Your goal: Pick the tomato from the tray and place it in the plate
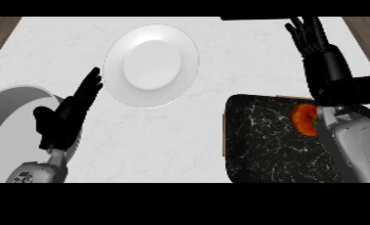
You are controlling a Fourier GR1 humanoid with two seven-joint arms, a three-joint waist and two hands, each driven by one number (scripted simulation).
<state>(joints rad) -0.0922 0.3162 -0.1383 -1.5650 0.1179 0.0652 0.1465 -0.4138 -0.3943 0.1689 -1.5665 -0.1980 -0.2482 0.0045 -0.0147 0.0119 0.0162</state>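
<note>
A red tomato (pixel 303 119) lies on the black marbled tray (pixel 267 141) at the lower right, partly hidden behind my right forearm. My right hand (pixel 312 38) is raised far above the tray near the counter's back right, fingers straight and open, holding nothing. The white plate (pixel 151 65) sits at the counter's middle back, with nothing on it. My left hand (pixel 69 114) rests open at the left, fingers up, just left of the plate's rim.
A grey round container rim (pixel 25 102) curves in at the left edge beside my left hand. The white counter (pixel 173 141) stretches between plate and tray. Brown edges show at the far top corners.
</note>
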